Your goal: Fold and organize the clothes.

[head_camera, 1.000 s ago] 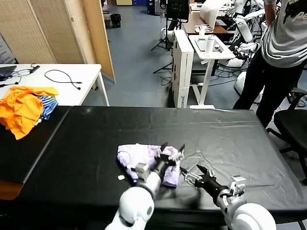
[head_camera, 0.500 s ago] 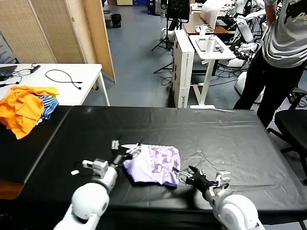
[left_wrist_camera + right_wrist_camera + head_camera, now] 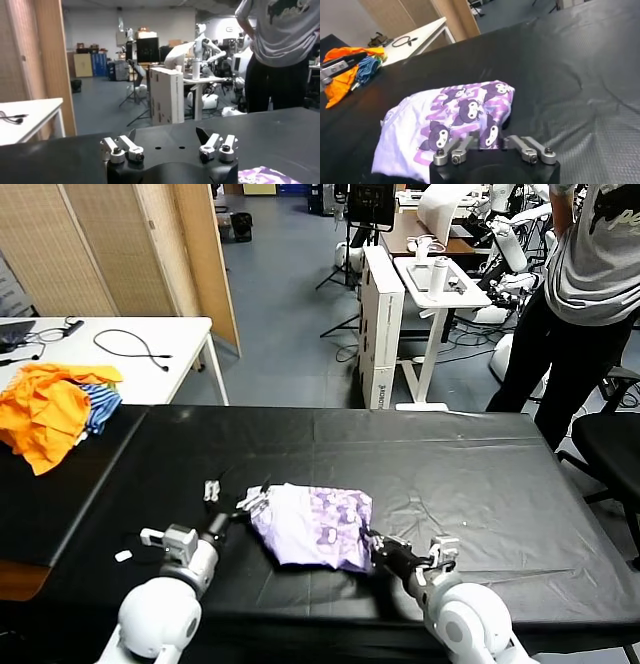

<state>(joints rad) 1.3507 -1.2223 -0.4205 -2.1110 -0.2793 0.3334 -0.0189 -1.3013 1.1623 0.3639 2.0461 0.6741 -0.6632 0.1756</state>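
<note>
Two grippers were at the near edge of the black table (image 3: 470, 474), with the lavender T-shirt (image 3: 315, 527) lying folded in a rough rectangle on the cloth between them. The left gripper (image 3: 234, 497) stood with its jaws spread as wide as they go and held nothing; in the left wrist view its fingers (image 3: 122, 150) framed only bare black cloth and the room beyond. The T-shirt lay just off that gripper's right finger, and whether fabric and finger touched could not be told. A corner of purple print showed beside the same finger in the left wrist view.

The right gripper (image 3: 375, 546) had its jaws drawn together at the T-shirt's near right edge. In the right wrist view its fingers (image 3: 457, 150) sat at the hem of the printed fabric, the garment spreading away ahead of the jaws with its darker purple cartoon figures facing up. Whether any cloth was actually pinched between them could not be told.

Far to the left of both sets of jaws, an orange garment (image 3: 40, 412) and a blue-and-white striped one (image 3: 98, 404) lay heaped at the table's far left end. A person in a grey shirt (image 3: 590, 274) stood beyond the far right edge.
</note>
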